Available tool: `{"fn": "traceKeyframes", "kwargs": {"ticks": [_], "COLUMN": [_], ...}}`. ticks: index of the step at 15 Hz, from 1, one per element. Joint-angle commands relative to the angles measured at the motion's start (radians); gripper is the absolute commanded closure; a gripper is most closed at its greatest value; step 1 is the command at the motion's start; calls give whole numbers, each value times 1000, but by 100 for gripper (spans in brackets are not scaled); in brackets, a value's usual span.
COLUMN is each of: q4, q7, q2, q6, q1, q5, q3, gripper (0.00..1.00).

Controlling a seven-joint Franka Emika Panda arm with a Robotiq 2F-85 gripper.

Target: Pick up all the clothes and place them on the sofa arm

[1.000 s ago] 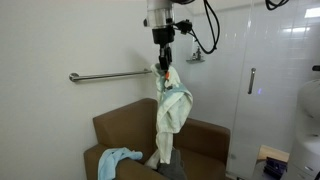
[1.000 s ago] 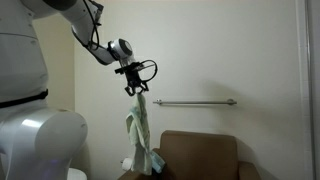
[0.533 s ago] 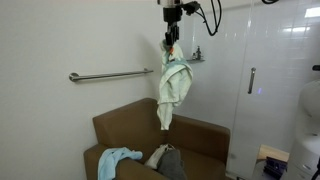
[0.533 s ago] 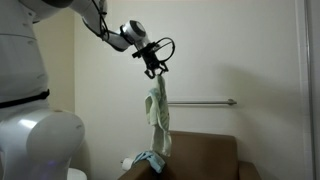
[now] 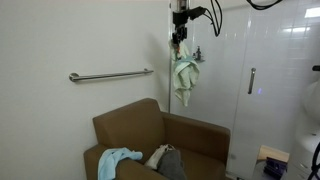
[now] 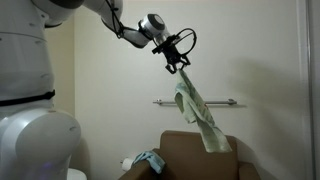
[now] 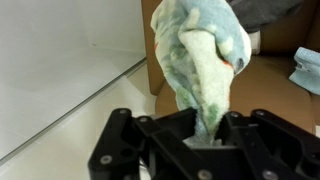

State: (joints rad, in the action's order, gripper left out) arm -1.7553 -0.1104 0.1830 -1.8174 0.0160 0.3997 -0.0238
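Note:
My gripper [image 5: 180,40] [image 6: 177,66] [image 7: 208,132] is shut on a pale green cloth [image 5: 184,78] [image 6: 200,118] [image 7: 205,60] and holds it high in the air above the brown sofa [image 5: 190,140] [image 6: 205,150]. The cloth hangs free and swings out to one side. A light blue cloth [image 5: 118,158] [image 6: 150,160] lies over one arm of the sofa; its corner shows in the wrist view [image 7: 306,70]. A grey and white cloth [image 5: 165,158] lies beside it on the seat. The other sofa arm [image 5: 205,135] runs along the side nearer the glass door.
A metal grab bar [image 5: 110,75] [image 6: 195,102] is fixed to the wall behind the sofa. A glass door with a handle [image 5: 251,80] stands beside the sofa. A white robot body [image 6: 35,110] fills the near side of an exterior view.
My gripper has risen and moved sideways with the green cloth. The cloth's lower end has risen higher above the sofa seat and now swings free.

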Motion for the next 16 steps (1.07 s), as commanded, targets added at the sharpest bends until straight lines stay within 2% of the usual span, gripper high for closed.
{"fn": "traceKeyframes", "kwargs": {"ticks": [1, 4, 8, 12, 16], "q4": [4, 4, 66, 227, 422], "q7": [-1, -1, 94, 199, 243], "q2": [0, 0, -56, -192, -346], "q6": [3, 4, 6, -17, 18], "q1": [2, 1, -4, -11, -16], "q5": [-1, -1, -12, 21, 1], "q3": [8, 9, 28, 53, 37], "gripper": [100, 100, 100, 100, 100]}}
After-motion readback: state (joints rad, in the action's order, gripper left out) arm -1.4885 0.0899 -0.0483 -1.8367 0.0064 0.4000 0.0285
